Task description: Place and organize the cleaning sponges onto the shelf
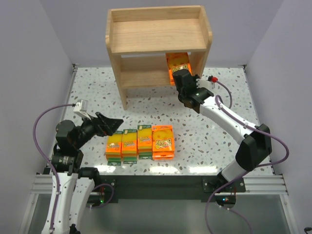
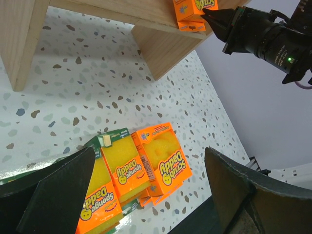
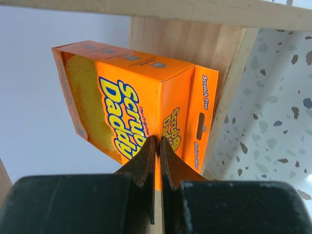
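The wooden shelf [image 1: 158, 34] stands at the table's back. My right gripper [image 1: 179, 77] is shut and empty, its tips against a flat orange sponge pack [image 3: 122, 97]. The pack lies flat at the right end of the lower tier, beside the side panel [image 3: 214, 58]; the pack also shows in the top view [image 1: 177, 62] and the left wrist view [image 2: 195, 12]. Three yellow-and-green packs [image 1: 129, 142] and a stack of orange packs [image 1: 163, 141] lie in a row on the table. My left gripper [image 2: 148, 156] is open and empty above that row.
The shelf's top tier [image 1: 156, 36] and the left part of the lower tier [image 1: 141, 75] hold nothing. The speckled table [image 1: 209, 146] has a metal rail at its near edge [image 1: 161, 185]. Grey walls stand on both sides.
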Controlling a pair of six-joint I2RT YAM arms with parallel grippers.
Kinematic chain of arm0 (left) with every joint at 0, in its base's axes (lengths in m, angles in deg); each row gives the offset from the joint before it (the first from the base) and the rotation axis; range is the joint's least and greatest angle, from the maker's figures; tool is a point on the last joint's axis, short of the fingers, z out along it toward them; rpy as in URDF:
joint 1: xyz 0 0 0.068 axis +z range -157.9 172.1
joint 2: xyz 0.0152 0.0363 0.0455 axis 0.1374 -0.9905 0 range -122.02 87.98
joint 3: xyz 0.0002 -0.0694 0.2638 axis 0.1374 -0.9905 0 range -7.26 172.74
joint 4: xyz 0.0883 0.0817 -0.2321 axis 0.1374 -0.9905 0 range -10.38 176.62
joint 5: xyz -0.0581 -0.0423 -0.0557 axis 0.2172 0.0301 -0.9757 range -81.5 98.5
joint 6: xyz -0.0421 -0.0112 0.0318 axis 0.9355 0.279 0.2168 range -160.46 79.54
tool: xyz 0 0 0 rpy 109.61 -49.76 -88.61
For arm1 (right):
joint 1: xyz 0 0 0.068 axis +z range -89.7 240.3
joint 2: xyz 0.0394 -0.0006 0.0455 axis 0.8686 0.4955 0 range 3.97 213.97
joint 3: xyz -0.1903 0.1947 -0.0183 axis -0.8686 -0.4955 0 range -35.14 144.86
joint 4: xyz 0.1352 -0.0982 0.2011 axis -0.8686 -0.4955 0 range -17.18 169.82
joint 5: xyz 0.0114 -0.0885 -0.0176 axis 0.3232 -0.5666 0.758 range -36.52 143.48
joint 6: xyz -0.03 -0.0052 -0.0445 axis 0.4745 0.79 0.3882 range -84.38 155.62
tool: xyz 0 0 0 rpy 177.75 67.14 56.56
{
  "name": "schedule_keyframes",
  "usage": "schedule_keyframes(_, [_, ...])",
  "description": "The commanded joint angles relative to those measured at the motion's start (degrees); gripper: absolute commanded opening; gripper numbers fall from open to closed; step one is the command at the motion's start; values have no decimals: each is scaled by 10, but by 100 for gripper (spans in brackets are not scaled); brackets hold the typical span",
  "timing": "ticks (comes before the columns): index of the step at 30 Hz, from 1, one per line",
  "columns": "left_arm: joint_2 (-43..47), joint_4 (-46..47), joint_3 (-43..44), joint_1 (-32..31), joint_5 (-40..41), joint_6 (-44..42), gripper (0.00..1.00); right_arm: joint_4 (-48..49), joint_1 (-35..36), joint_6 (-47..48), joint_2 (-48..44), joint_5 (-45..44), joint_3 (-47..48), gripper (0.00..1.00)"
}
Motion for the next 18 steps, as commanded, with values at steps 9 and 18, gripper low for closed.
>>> schedule_keyframes(9, [7,-6,17,-1,1,-3,100,97,0,-5,3,-77,-25,14])
schedule_keyframes(18, [13,-3,12,-1,3,1,100,222,0,87,-61,-25,-97,57])
